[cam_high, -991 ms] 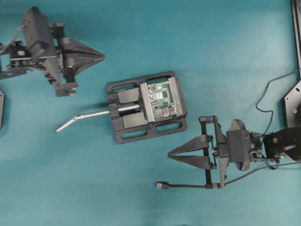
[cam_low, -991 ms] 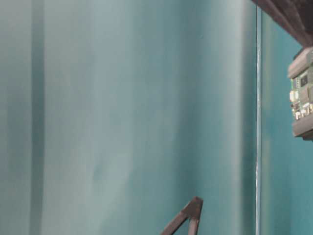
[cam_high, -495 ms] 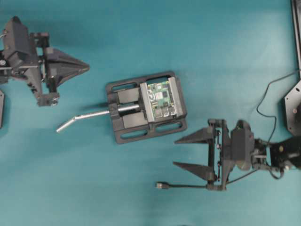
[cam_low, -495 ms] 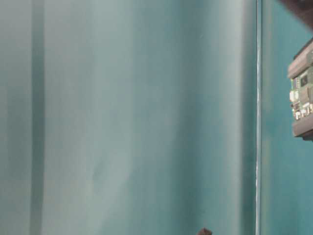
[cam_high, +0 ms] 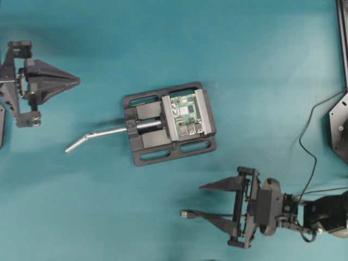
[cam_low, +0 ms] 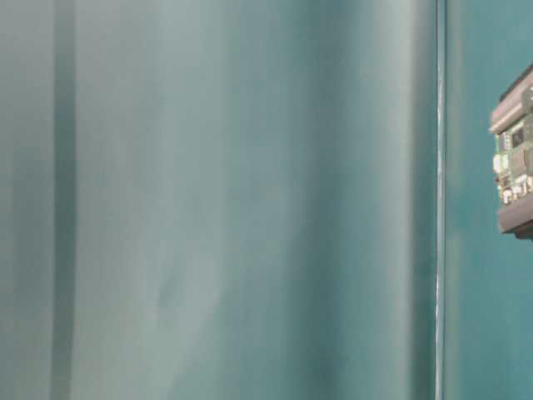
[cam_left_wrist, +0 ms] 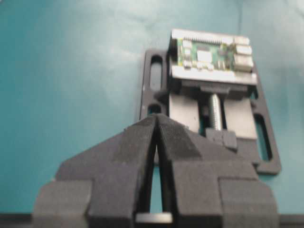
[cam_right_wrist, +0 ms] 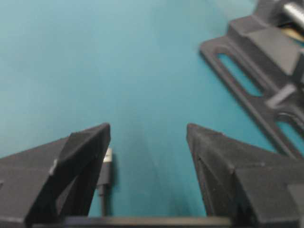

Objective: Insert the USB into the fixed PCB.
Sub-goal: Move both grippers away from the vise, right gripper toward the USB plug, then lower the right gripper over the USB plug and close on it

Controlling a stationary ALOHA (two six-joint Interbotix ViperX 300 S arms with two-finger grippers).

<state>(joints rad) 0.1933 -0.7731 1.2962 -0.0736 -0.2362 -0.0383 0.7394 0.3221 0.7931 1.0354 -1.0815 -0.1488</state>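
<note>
USB (cam_high: 187, 214) flat on table, long axis left-right, tip pointing left.

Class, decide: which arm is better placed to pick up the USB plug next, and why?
Right. The right gripper is open right beside the USB; the left gripper is shut, far across the table.

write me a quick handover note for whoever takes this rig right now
Left gripper: shut, holding nothing, parked far left, apart from the vise.
Right gripper: open, holding nothing, low over the table near the USB plug.
USB plug lies on the table under one finger, its cable trailing back under the gripper.
Circuit board sits clamped in the vise.
Done: nothing yet. Left: grasp the plug, carry it to the board, insert it.
</note>
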